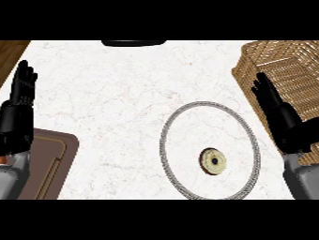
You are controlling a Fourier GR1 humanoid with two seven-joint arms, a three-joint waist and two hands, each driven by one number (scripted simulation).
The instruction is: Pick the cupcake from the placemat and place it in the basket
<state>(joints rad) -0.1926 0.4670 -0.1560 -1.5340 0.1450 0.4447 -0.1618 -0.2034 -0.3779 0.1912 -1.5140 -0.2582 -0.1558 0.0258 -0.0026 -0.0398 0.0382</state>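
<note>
Left hand (18, 105) and right hand (287, 119) seemingly open, fingers up.

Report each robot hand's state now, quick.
Left robot hand: open, fingers straight, holding nothing.
Right robot hand: open, fingers straight, holding nothing.

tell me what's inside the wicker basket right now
The wicker basket at the right shows only its woven walls and floor where visible. The right hand, open, covers part of it, so that part can't be checked. The cupcake sits on the round placemat.
</note>
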